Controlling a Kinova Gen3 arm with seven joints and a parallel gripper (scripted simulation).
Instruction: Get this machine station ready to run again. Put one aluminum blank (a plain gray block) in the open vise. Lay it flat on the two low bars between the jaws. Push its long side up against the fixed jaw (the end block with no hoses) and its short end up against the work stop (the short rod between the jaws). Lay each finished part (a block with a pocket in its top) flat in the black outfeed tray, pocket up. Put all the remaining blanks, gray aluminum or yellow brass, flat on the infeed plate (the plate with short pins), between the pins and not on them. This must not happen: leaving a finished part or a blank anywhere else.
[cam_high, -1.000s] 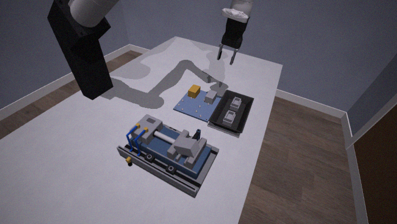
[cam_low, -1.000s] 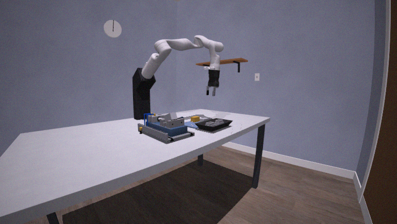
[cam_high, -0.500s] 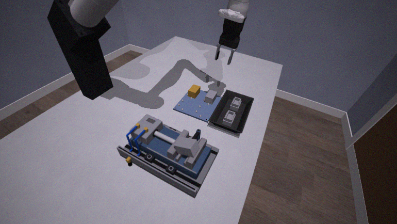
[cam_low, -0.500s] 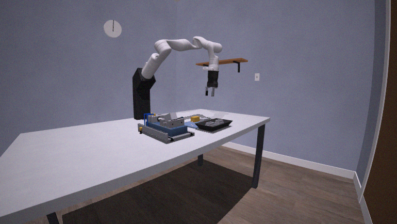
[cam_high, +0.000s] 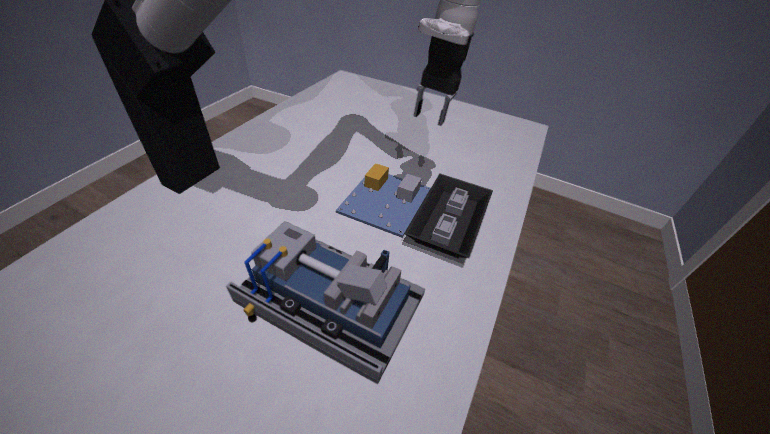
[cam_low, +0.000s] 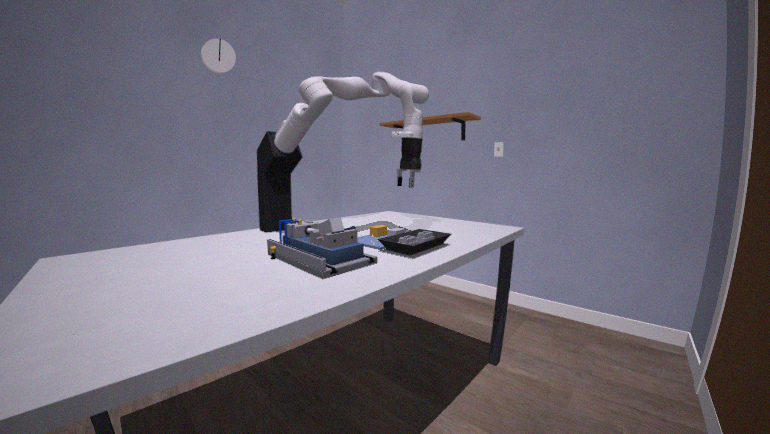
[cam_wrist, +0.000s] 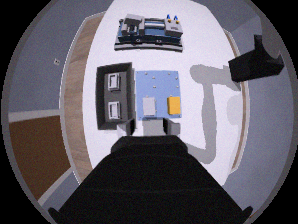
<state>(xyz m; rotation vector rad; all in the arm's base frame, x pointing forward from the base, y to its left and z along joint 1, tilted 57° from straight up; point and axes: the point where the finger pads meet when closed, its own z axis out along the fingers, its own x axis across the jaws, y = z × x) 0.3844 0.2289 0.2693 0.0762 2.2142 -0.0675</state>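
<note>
My gripper (cam_high: 429, 112) is open and empty, high above the table beyond the far edge of the blue infeed plate (cam_high: 381, 205). A yellow brass blank (cam_high: 376, 176) and a gray aluminum blank (cam_high: 408, 187) sit at the plate's far edge. Two finished parts (cam_high: 457, 200) (cam_high: 444, 226) lie pocket up in the black outfeed tray (cam_high: 450, 221). The vise (cam_high: 323, 280) stands nearer the camera, and a gray block (cam_high: 362, 285) lies tilted across its jaws. In the wrist view the plate (cam_wrist: 160, 94), the tray (cam_wrist: 115, 95) and the vise (cam_wrist: 150, 30) lie below my fingers.
The arm's black base column (cam_high: 156, 97) stands at the left of the table. The table's right edge runs close to the tray. A wooden shelf (cam_low: 431, 119) hangs on the far wall behind the arm.
</note>
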